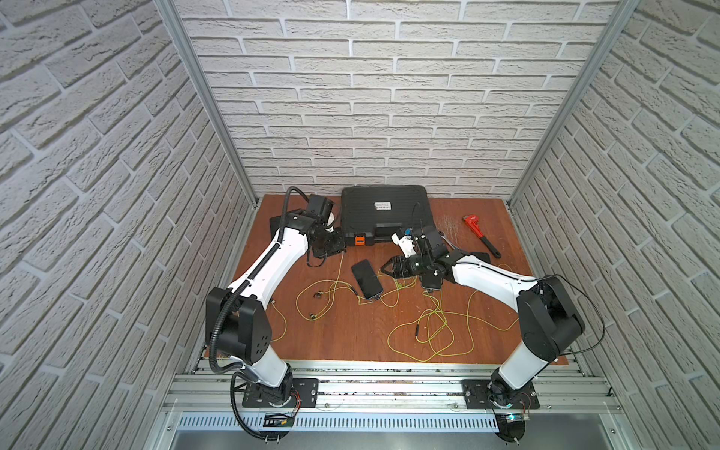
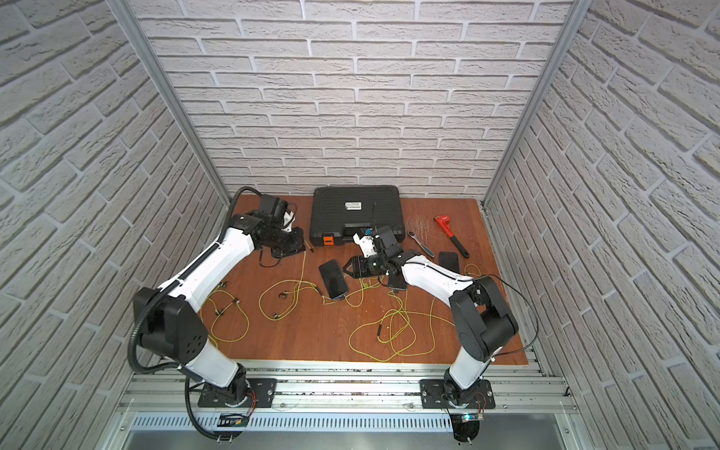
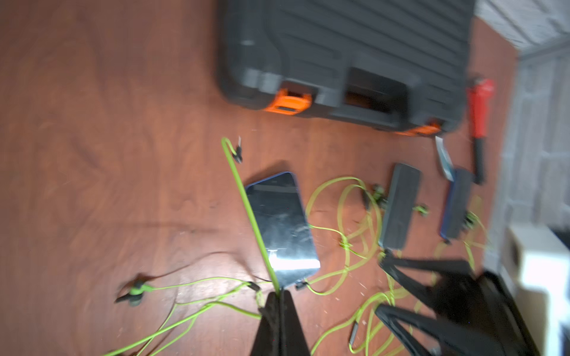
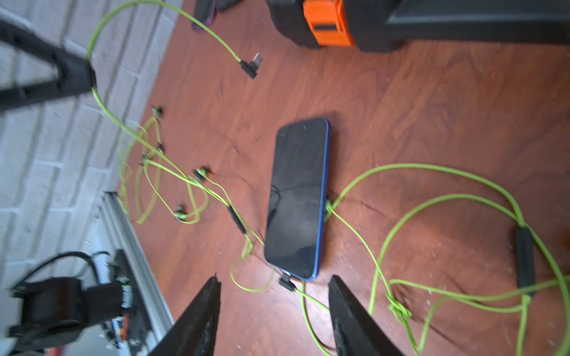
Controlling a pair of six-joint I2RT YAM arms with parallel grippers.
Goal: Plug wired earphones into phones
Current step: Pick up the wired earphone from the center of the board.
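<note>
My left gripper [image 3: 279, 296] is shut on a yellow-green earphone cord [image 3: 246, 209]. The cord's dark plug [image 3: 237, 151] hangs free above the table, also seen in the right wrist view [image 4: 253, 66]. A glossy black phone [image 1: 367, 278] lies mid-table, with another cord's plug [image 4: 285, 282] at its near end. My right gripper [image 4: 274, 279] hovers open just right of that phone, nothing between its fingers. A second phone [image 1: 431, 282] lies partly under the right wrist, and a third [image 2: 449, 262] sits further right. Loose earphone loops [image 1: 428, 331] sprawl in front.
A big black case [image 1: 385, 212] with an orange latch stands at the back. A red pipe wrench [image 1: 479, 232] and a ratchet [image 2: 420, 242] lie at the back right. More cord loops [image 2: 230, 319] lie by the left arm's base side.
</note>
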